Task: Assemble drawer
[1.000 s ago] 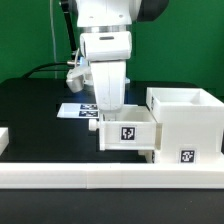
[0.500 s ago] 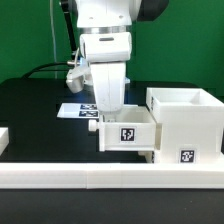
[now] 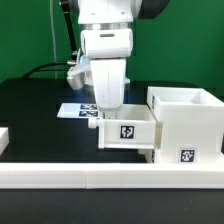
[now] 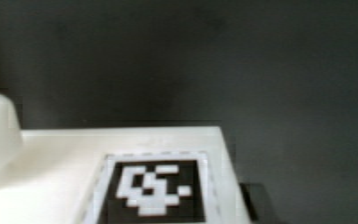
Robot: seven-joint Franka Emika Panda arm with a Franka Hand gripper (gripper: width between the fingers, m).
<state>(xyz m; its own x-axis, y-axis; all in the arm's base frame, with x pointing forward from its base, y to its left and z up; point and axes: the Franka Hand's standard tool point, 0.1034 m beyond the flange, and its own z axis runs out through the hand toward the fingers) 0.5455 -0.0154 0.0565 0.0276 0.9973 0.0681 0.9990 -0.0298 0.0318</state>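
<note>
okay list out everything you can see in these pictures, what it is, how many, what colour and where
housing: one, white, open-topped box with a black-and-white tag, at the exterior view's right
tray: one, white, tagged front, against the housing's side, below the arm
marker board: one, white with tags, flat on the table behind the tray
border rails: white, along the front edge, a short piece at the exterior view's left
table: one, black
cable: one, dark, at the back
arm: one, white, above the tray; gripper fingers hidden

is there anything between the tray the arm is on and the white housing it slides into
Nothing visible. The tray already sits against the housing on the exterior view's left, with no gap or object showing between them. The gripper's fingertips are hidden behind the tray.
</note>
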